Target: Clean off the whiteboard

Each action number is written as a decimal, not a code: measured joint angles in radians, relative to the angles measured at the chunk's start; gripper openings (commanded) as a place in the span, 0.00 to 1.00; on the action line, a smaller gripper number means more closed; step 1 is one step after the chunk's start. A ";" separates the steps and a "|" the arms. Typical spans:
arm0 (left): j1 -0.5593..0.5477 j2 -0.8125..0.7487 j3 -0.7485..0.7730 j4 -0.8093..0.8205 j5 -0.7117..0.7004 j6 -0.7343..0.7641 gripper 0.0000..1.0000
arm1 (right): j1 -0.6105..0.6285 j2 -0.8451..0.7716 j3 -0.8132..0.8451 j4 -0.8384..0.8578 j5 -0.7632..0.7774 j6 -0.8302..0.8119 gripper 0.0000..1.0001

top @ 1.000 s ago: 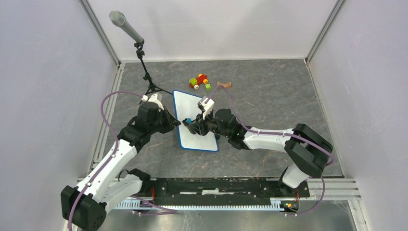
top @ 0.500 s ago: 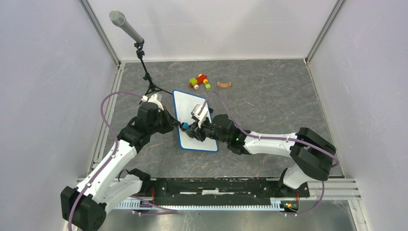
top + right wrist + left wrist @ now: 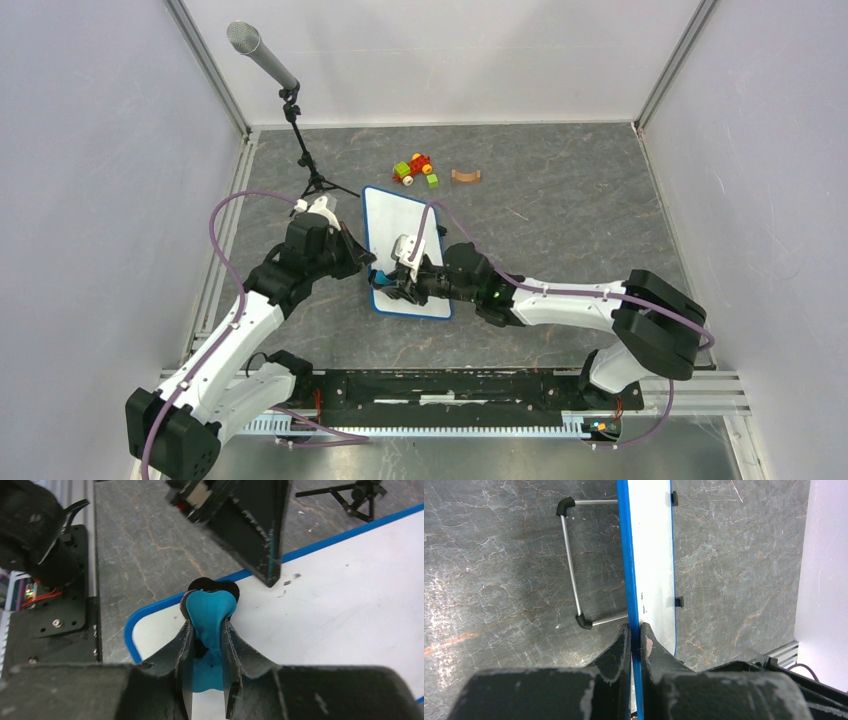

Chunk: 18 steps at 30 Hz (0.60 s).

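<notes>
The left claw [image 3: 635, 635] clamps the blue rim of the whiteboard [image 3: 655, 555]. The right claw [image 3: 206, 627] grips a blue eraser [image 3: 208, 605] pressed on the whiteboard's corner.

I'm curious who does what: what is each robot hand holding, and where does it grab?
The left gripper pinches the whiteboard by its blue rim. The right gripper squeezes a blue eraser by its sides.

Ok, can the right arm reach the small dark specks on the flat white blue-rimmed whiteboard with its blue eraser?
Probably yes: bare whiteboard lies between the blue eraser and the specks, though the left gripper clamps the rim right beside them.
</notes>
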 measured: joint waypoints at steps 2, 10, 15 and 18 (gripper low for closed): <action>0.000 0.000 0.000 0.000 0.002 0.000 0.02 | 0.002 -0.014 -0.028 0.018 -0.027 -0.008 0.26; 0.000 0.003 0.004 -0.002 0.008 0.000 0.02 | 0.020 -0.079 -0.124 0.045 -0.071 -0.044 0.26; 0.000 0.005 0.006 0.000 0.008 0.000 0.02 | 0.028 -0.116 -0.180 0.052 -0.061 -0.050 0.26; 0.000 0.005 0.006 0.004 0.008 0.000 0.02 | -0.003 -0.116 -0.202 0.082 -0.067 -0.024 0.26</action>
